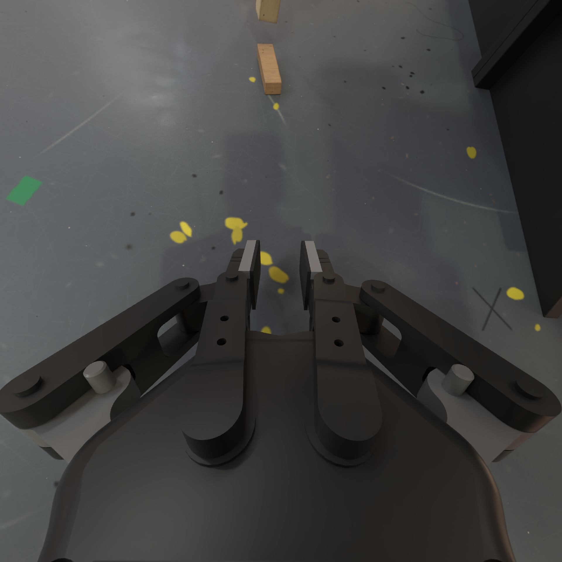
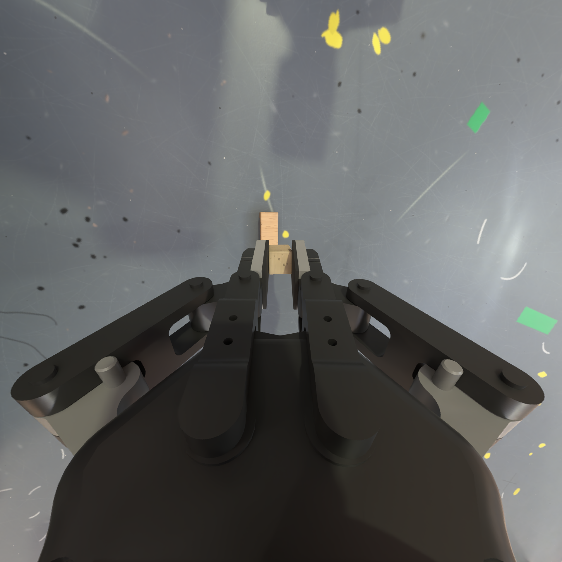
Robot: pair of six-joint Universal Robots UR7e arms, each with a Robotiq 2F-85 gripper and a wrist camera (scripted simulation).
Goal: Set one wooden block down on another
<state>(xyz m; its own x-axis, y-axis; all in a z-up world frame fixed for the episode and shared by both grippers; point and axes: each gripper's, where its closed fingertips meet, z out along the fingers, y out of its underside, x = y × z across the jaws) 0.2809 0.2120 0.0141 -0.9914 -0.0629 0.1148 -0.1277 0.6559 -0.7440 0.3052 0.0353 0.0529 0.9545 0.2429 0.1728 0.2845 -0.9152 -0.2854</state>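
My right gripper (image 2: 280, 257) is shut on a pale wooden block (image 2: 279, 260), held between its pads above the table. Just beyond and below it lies an orange-brown wooden block (image 2: 268, 227) flat on the grey table. In the left wrist view the same orange-brown block (image 1: 268, 68) lies far ahead, and the pale block (image 1: 267, 10) hangs above and beyond it at the top edge. My left gripper (image 1: 280, 258) is partly open and empty, far back from both blocks, over yellow paint spots.
The grey scratched table (image 1: 121, 137) carries yellow spots, black specks and green patches (image 1: 23, 190) (image 2: 536, 320). A dark box-like wall (image 1: 529, 152) stands along the right side in the left wrist view.
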